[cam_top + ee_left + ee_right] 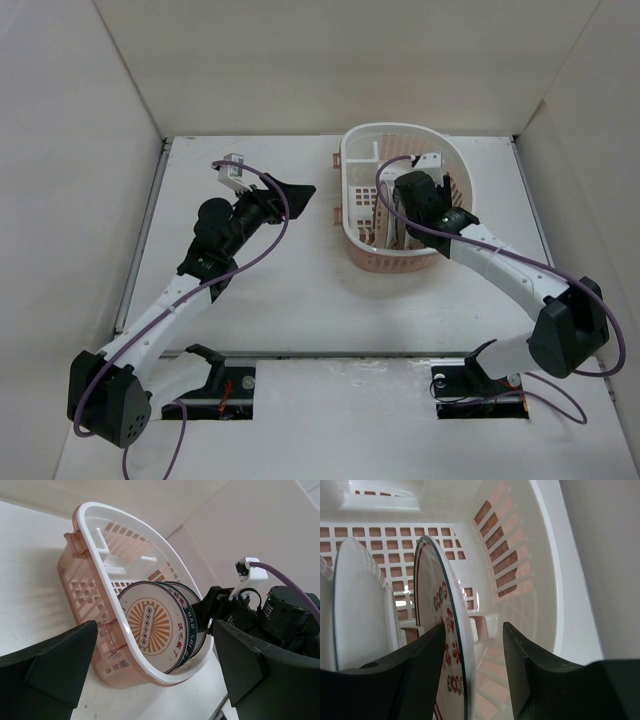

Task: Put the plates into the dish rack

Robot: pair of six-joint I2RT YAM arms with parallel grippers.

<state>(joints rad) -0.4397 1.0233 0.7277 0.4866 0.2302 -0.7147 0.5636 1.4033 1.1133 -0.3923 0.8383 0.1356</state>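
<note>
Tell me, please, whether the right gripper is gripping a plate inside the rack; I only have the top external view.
Observer: No. The right wrist view shows the right gripper open, with the red-patterned plate standing on edge between its fingers and a clear gap on one side.
Operator: Are the other plates loaded?
Observer: Yes. The left wrist view shows the sunburst plate upright in the dish rack, with the green-rimmed plate just behind it.
Operator: And the left gripper?
Observer: The left gripper is open and holds nothing, facing the rack from outside.
</note>
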